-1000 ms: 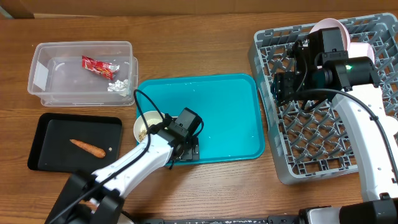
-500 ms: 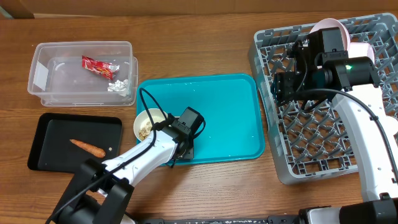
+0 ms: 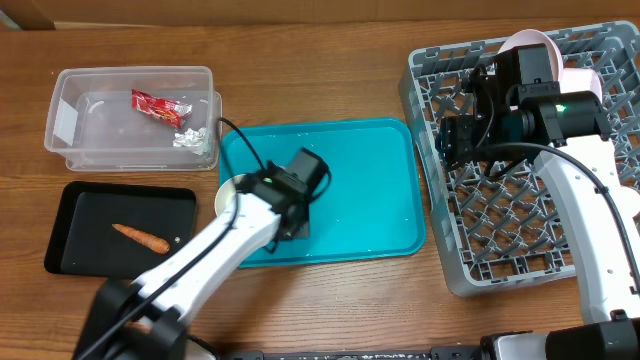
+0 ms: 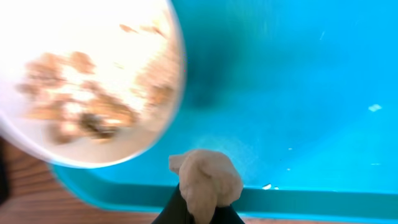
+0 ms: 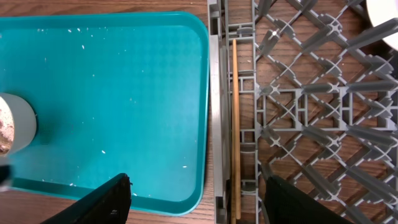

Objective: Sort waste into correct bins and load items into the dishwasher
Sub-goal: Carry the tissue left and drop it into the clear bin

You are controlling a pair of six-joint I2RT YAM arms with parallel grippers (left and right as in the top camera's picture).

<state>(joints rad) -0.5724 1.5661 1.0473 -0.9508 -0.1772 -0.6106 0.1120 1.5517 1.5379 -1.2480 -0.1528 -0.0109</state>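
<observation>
My left gripper (image 3: 294,222) hangs over the front left part of the teal tray (image 3: 370,160), shut on a crumpled piece of tissue. Beside it stands the small white bowl (image 4: 87,81) with crumbly leftovers inside, half hidden under my arm in the overhead view. The clear tub (image 3: 75,120) holds a red wrapper (image 3: 158,105) and white paper scraps (image 3: 195,138). An orange stick (image 3: 140,237) lies in the black tray (image 3: 90,205). My right gripper (image 5: 199,205) is open above the left edge of the grey dish rack (image 3: 520,250), where chopsticks (image 5: 235,124) lie. A pink plate (image 3: 545,45) stands at the rack's back.
The teal tray (image 5: 124,93) carries small white crumbs. The rack's wall runs close along the tray's right edge. Bare wooden table (image 3: 330,90) lies behind the tray and between tub and rack.
The left gripper has closed on the crumpled tissue and moved a little further in over the tray, away from its front edge. The right arm has not moved.
</observation>
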